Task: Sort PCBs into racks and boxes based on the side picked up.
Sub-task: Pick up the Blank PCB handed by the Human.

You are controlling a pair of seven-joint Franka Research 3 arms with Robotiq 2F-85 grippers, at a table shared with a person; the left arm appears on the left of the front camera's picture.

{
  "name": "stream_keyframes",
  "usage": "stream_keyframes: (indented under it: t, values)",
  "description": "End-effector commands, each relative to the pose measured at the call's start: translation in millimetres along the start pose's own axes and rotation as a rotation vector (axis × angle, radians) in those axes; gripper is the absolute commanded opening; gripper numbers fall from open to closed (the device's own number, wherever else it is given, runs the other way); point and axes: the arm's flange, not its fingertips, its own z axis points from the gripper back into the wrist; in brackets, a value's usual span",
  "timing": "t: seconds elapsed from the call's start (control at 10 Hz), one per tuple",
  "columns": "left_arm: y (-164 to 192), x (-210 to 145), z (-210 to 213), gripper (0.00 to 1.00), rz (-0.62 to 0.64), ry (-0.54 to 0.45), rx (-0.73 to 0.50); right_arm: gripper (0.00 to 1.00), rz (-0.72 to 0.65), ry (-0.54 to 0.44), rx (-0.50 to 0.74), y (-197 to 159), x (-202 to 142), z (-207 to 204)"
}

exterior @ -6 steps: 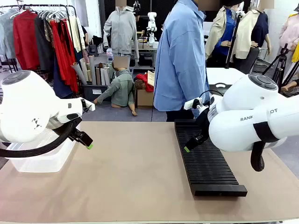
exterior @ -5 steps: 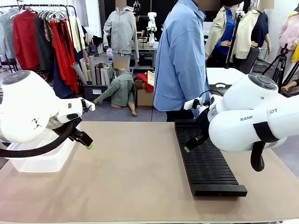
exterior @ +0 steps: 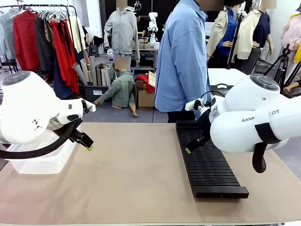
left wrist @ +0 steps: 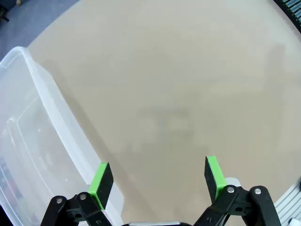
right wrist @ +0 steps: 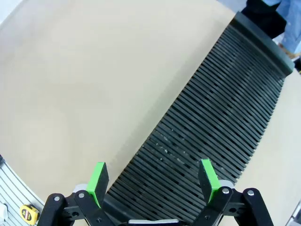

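**Claws spread wide, nothing gripped**

Left claw (left wrist: 156, 176) hangs over bare table (left wrist: 178, 84), its green pads far apart and nothing between them. The clear box (left wrist: 33, 141) fills the left side of its wrist view, its rim just beside one pad. In the front view the box sits at the lower left, partly behind the left arm. Right claw (right wrist: 153, 179) is equally released and holds nothing, poised above the ribs of the black slotted rack (right wrist: 211, 117). The rack runs from bottom centre to the upper right of that wrist view. In the front view it lies right of centre, pointing toward a person (exterior: 181, 61) in a blue shirt at the far edge.
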Motion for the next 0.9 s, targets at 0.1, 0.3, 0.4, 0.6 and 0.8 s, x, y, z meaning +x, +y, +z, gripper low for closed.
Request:
stream_keyframes:
  t: [0.1,0.3,0.4,0.6,0.8]
  values:
    - [1.2,-0.2,2.1,1.0,0.002,0.003,-0.002,1.0,-0.005,-0.001,0.0,-0.4,-0.4,2.2]
    - [1.2,-0.2,2.1,1.0,0.002,0.003,-0.002,1.0,-0.005,-0.001,0.0,-0.4,-0.4,2.2]
    - [1.2,-0.2,2.1,1.0,0.002,0.003,-0.002,1.0,-0.005,-0.001,0.0,-0.4,-0.4,2.2]
    - [1.2,-0.2,2.1,1.0,0.002,0.003,-0.002,1.0,-0.005,-0.001,0.0,-0.4,-0.4,2.2]
    - [0.0,0.0,0.0,1.0,0.0,0.0,0.0,1.0,0.0,0.0,0.0,0.0,0.0,0.0]
